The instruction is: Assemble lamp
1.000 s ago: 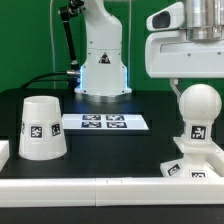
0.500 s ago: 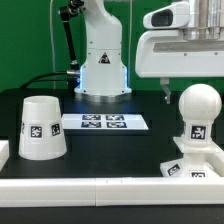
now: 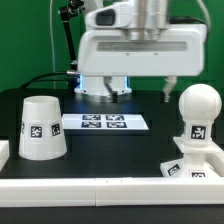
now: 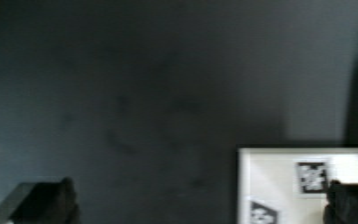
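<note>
The round bulb (image 3: 197,108) stands upright on the low blocky base (image 3: 188,166) at the exterior view's right. The cone-shaped shade (image 3: 42,127) sits wide end down at the left. My gripper (image 3: 125,92) hangs high over the middle of the table, left of the bulb and apart from every piece. Its jaws are wide open and empty. In the wrist view the gripper (image 4: 197,205) shows two dark fingertips (image 4: 43,202) far apart over dark table. A white tagged piece (image 4: 282,170) lies by one fingertip; I cannot tell which piece it is.
The marker board (image 3: 105,122) lies flat at the table's middle, between shade and bulb. The arm's white pedestal (image 3: 104,88) stands behind it. A white rail (image 3: 90,185) runs along the table's front edge.
My gripper has moved from above the bulb toward the exterior view's left, and its body now fills the upper middle of that view. The lamp pieces have not moved.
</note>
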`<state>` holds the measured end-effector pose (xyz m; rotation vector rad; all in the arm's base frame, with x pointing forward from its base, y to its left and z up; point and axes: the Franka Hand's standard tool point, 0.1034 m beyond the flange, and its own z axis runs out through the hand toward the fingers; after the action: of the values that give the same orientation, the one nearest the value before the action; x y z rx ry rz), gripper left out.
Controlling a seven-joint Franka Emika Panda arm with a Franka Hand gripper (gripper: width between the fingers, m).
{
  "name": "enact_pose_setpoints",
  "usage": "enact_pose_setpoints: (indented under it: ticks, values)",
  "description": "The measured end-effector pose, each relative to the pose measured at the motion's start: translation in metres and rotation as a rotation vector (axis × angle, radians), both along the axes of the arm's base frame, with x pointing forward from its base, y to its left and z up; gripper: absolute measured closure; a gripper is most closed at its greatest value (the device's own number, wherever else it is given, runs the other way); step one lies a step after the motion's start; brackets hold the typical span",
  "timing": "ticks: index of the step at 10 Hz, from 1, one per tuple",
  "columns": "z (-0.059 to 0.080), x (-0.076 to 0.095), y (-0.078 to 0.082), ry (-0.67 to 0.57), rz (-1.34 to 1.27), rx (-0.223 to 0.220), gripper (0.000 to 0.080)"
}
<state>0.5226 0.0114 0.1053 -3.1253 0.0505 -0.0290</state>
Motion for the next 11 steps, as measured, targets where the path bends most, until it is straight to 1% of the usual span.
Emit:
enact_pose_setpoints:
  ticks: [1,5,6,7,8,9,10,11]
  values:
    - [-0.002,0.000,-0.002,0.002,-0.003,-0.001,0.0101]
    - [-0.002,0.000,-0.031,0.002,0.003,-0.012,0.0101]
    - [0.000,-0.005,-0.045,0.015,-0.010,-0.017,0.0101]
    - [0.004,-0.012,-0.063,0.017,-0.017,-0.021,0.0101]
    - [0.005,-0.020,-0.075,0.021,-0.026,-0.023,0.0101]
    - [0.006,-0.027,-0.086,0.021,-0.015,-0.026,0.0101]
    - [0.007,-0.034,-0.092,0.024,-0.018,-0.026,0.0101]
    - [0.007,-0.035,-0.096,0.026,-0.013,-0.027,0.0101]
